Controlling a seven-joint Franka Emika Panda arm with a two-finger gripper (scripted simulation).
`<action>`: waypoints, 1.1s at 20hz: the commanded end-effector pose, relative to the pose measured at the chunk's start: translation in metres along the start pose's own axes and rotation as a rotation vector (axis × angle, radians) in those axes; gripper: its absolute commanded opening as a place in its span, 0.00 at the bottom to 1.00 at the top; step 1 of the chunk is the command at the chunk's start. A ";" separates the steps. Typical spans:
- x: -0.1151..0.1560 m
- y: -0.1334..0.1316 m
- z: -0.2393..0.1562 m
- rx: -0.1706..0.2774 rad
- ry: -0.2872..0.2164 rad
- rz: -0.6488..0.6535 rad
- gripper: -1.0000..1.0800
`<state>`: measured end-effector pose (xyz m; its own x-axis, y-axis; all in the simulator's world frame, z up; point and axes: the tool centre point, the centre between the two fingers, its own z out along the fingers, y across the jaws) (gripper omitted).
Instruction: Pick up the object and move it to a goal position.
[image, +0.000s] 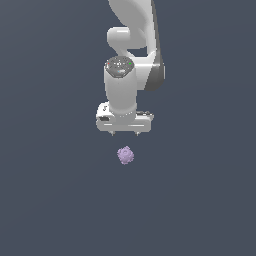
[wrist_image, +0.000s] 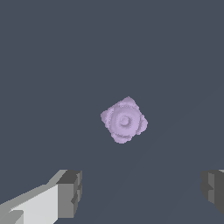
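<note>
The object (image: 125, 155) is a small pale purple bumpy lump lying on the dark grey surface. In the exterior view my white gripper (image: 124, 133) hangs just above it, pointing down, with the fingertips barely showing below the hand. In the wrist view the object (wrist_image: 124, 120) lies on the surface beyond my gripper (wrist_image: 142, 190). The two grey fingertips (wrist_image: 70, 192) stand wide apart with nothing between them. The gripper is open and empty, and the object is narrower than the gap.
The flat dark grey surface (image: 50, 200) spreads all around with no other objects in view. The white arm (image: 135, 45) rises behind the gripper toward the top of the exterior view.
</note>
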<state>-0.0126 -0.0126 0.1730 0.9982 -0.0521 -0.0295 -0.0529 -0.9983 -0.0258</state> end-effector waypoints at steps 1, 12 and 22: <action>0.000 0.000 0.000 0.000 0.000 0.000 0.96; 0.008 0.016 -0.017 -0.014 0.022 0.042 0.96; 0.010 0.015 -0.010 -0.017 0.021 -0.002 0.96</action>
<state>-0.0040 -0.0284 0.1842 0.9979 -0.0640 -0.0082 -0.0641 -0.9979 -0.0093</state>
